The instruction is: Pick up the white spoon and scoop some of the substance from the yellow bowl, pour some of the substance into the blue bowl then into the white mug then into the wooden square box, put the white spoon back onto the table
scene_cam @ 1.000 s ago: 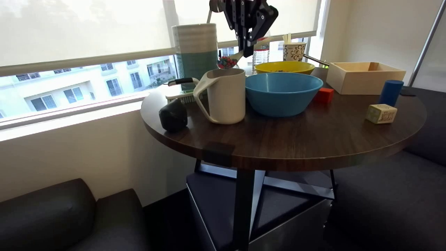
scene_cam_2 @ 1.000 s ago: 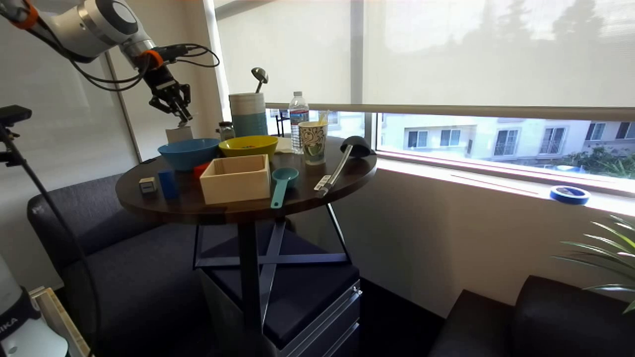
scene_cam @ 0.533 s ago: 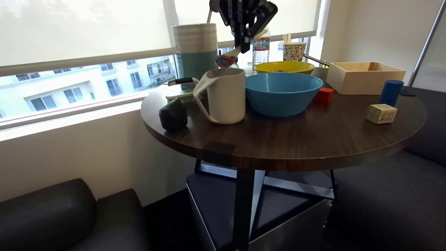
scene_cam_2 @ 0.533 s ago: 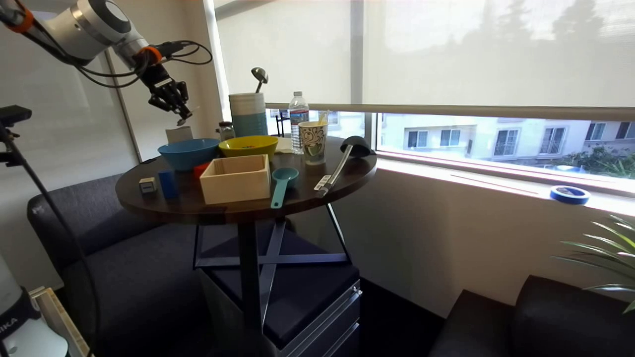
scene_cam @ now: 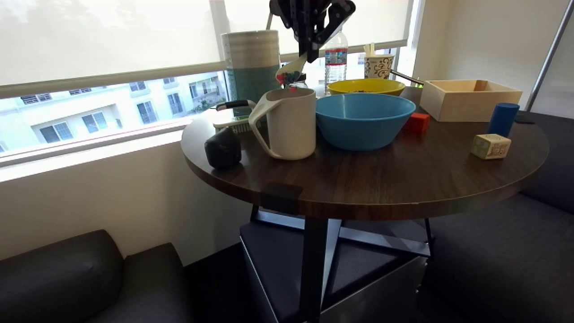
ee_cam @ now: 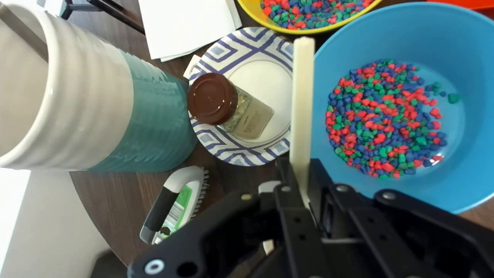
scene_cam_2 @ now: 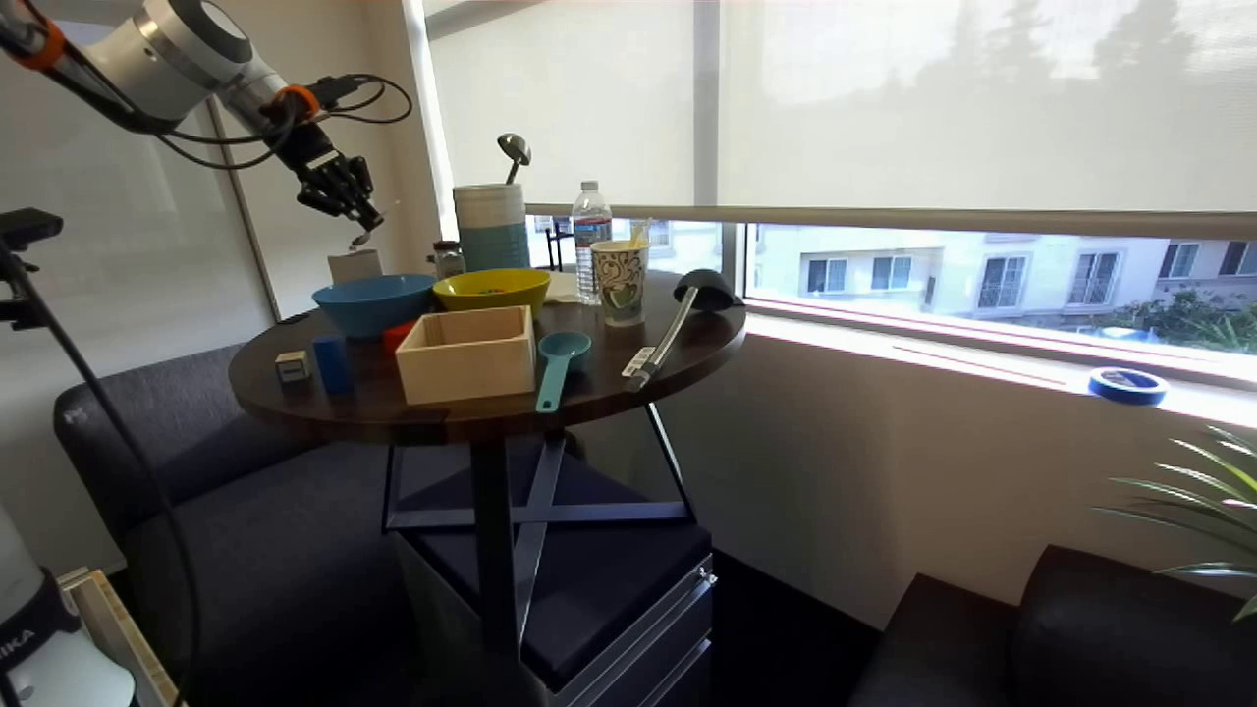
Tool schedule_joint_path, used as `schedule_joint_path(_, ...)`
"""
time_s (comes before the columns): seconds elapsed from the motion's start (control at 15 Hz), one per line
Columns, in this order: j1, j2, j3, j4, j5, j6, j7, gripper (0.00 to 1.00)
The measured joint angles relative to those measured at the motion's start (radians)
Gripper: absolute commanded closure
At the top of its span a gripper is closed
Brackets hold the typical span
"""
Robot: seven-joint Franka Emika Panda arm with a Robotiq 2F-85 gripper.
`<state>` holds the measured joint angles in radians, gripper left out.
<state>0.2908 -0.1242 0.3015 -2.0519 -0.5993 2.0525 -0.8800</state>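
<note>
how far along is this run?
Looks done: the white spoon is picked up, and coloured bits lie in the blue bowl. In hand: apparently the second pour, with the end effector holding the spoon tilted over the white mug; the mug's bottom is hidden. Left, likely: the wooden square box, where no bits show, then setting the spoon back on the table.

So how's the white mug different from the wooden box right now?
The white mug is tall and rounded; the wooden box is low and square-cornered. The mug has a looped side handle; the box shows none. The white spoon is held tilted above the mug, colored bits at its edge; nothing is held above the box. Both are pale, upright and open-topped.
</note>
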Motion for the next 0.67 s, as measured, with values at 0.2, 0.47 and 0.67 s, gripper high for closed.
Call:
schedule_joint_path(0.2,0.000,0.000,-0.003,0.000,0.000,0.001,0.000,0.97)
schedule_joint_path(0.47,-0.001,-0.002,-0.011,0.000,0.007,0.004,0.000,0.97)
schedule_joint_path(0.67,-0.006,-0.010,-0.033,0.001,0.043,0.017,0.003,0.97)
